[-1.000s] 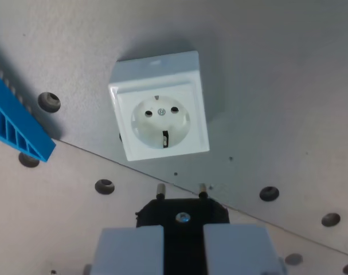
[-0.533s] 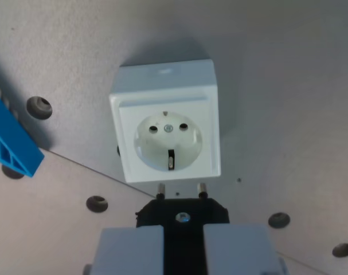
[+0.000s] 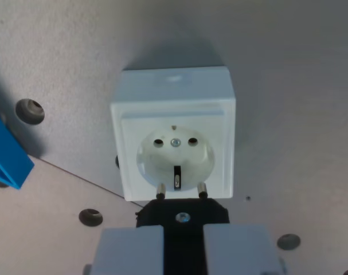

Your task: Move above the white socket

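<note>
The white socket (image 3: 174,137) fills the middle of the wrist view, a square box with a round recess, two pin holes and a central screw. My gripper (image 3: 183,243) is at the bottom centre, shut on a black plug (image 3: 182,213). The plug's two metal pins (image 3: 160,190) point upward in the picture and now overlap the lower rim of the socket's round recess, just below the pin holes. The grey fingers (image 3: 128,249) hide the rest of the plug body.
A blue ribbed plastic part (image 3: 4,154) lies at the wrist view's left edge. The grey board (image 3: 288,86) carries several round holes, and a seam line runs diagonally under the socket.
The camera has moved toward the socket: it grew larger and slid down in the picture. The pins, once clear below the box, now overlap its lower face. The grip is unchanged.
</note>
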`<move>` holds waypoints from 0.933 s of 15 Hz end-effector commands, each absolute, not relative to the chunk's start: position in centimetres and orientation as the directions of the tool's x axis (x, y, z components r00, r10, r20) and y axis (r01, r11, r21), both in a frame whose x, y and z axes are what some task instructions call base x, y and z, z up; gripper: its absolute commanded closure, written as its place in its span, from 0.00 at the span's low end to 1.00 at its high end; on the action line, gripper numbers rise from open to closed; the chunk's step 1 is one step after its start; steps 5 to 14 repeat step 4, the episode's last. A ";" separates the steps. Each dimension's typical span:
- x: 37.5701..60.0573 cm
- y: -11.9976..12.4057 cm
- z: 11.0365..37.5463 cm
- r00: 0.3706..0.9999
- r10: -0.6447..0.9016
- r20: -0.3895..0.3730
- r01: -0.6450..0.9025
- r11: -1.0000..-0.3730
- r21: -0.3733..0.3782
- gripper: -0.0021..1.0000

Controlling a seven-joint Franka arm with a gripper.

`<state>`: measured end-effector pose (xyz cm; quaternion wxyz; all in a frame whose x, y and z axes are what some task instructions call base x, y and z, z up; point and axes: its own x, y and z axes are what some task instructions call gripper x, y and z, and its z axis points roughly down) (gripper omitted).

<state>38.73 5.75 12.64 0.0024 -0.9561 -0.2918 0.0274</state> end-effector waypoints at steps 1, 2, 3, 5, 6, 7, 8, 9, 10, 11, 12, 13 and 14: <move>38.1 5.8 11.8 0.796 0.604 0.026 0.602 -0.796 0.060 1.00; 38.1 5.8 11.6 0.799 0.601 0.025 0.599 -0.798 0.060 1.00; 38.1 5.9 11.5 0.800 0.599 0.025 0.597 -0.800 0.060 1.00; 38.1 5.9 11.4 0.801 0.598 0.025 0.596 -0.801 0.060 1.00; 38.1 5.9 11.4 0.801 0.598 0.025 0.596 -0.801 0.060 1.00; 38.1 5.9 11.4 0.801 0.598 0.025 0.596 -0.801 0.060 1.00; 38.1 5.9 11.4 0.801 0.598 0.025 0.596 -0.801 0.060 1.00; 38.1 5.9 11.4 0.801 0.598 0.025 0.596 -0.801 0.060 1.00; 38.1 5.9 11.4 0.801 0.598 0.025 0.596 -0.801 0.060 1.00; 38.1 5.9 11.4 0.801 0.598 0.025 0.596 -0.801 0.060 1.00; 38.1 5.9 11.4 0.801 0.598 0.025 0.596 -0.801 0.060 1.00; 38.1 5.9 11.4 0.801 0.598 0.025 0.596 -0.801 0.060 1.00; 38.1 5.9 11.4 0.801 0.598 0.025 0.596 -0.801 0.060 1.00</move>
